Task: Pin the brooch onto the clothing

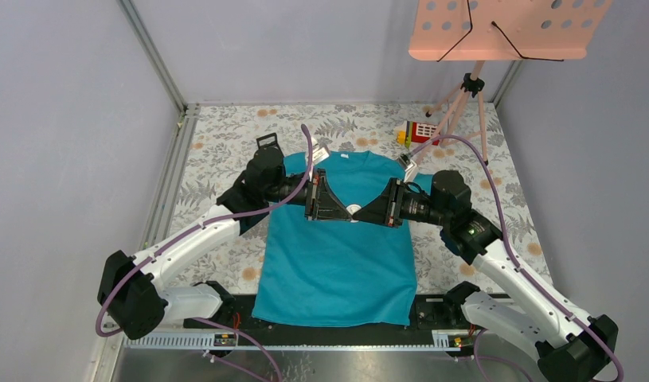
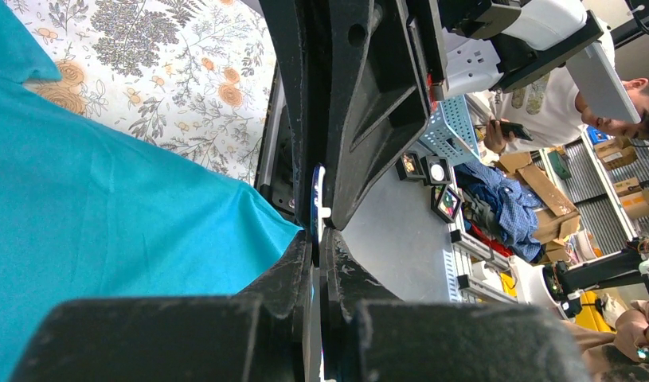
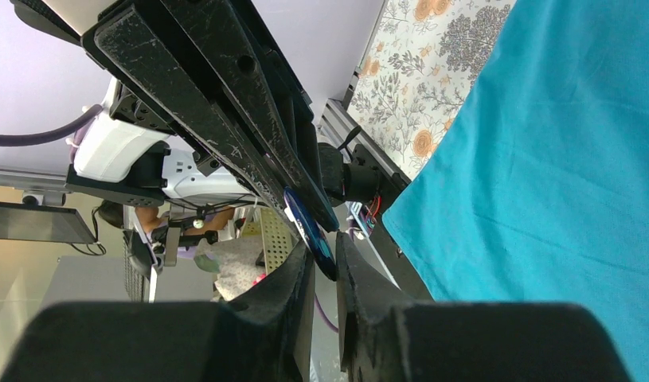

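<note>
The desk (image 1: 217, 151) carries the shirt (image 1: 337, 263) lying flat and loose, so a push may bunch the cloth instead of letting the pin through. Above its chest the left tool (image 2: 317, 243), fully closed, and the right tool (image 3: 325, 259), nearly closed, both pinch the brooch (image 3: 309, 231) edge-on. Uneven pulls could twist or drop it.

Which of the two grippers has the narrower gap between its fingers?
The left gripper: its fingers nearly meet on the thin edge of the brooch, whereas the right gripper shows a plain gap.
</note>
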Tool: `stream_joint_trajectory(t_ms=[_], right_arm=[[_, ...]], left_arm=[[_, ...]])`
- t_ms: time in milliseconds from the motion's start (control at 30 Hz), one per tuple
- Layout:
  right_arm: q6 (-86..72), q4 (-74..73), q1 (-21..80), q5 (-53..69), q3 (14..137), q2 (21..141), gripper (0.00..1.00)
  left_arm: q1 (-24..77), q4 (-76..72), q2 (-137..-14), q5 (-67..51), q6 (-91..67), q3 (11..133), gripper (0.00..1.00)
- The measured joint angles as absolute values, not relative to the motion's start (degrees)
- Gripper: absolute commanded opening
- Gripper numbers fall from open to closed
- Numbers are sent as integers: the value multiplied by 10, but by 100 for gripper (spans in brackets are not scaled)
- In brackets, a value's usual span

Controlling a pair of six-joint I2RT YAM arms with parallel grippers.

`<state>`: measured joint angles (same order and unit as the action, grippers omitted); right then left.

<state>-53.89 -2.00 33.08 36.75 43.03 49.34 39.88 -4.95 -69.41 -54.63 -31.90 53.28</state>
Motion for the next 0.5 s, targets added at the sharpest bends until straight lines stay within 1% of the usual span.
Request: stream_joint_trajectory(t_ms=[367, 500], right_arm=[[-545, 17, 331, 376, 413, 482, 22], [-545, 22, 331, 375, 413, 472, 28]], left_arm=[[400, -39, -694, -546, -314, 540, 0], [401, -40, -694, -546, -312, 546, 0]])
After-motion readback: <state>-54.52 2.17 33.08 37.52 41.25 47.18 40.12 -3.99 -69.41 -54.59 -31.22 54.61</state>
